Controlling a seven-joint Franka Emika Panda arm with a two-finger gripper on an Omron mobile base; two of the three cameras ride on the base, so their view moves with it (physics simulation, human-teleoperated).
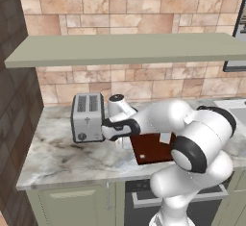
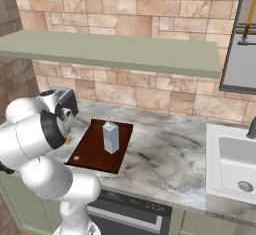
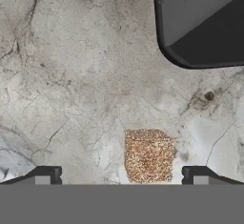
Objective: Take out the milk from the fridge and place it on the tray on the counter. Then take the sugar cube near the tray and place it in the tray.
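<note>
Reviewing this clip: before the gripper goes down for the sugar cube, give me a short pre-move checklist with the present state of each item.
1. Milk already standing upright on the tray: ok.
2. Sugar cube lying on the counter, not yet on the tray: ok, this step is still open.
3. Gripper open and empty: ok, both fingertips stand wide apart.
4. Cube lined up between the fingertips: ok, though it sits a little nearer one of them.
5. Toaster apart from the cube: ok, bare counter lies between them in the hand view.
6. Fingertips touching the cube: not ok yet; how high they are above it, cannot tell.
</note>
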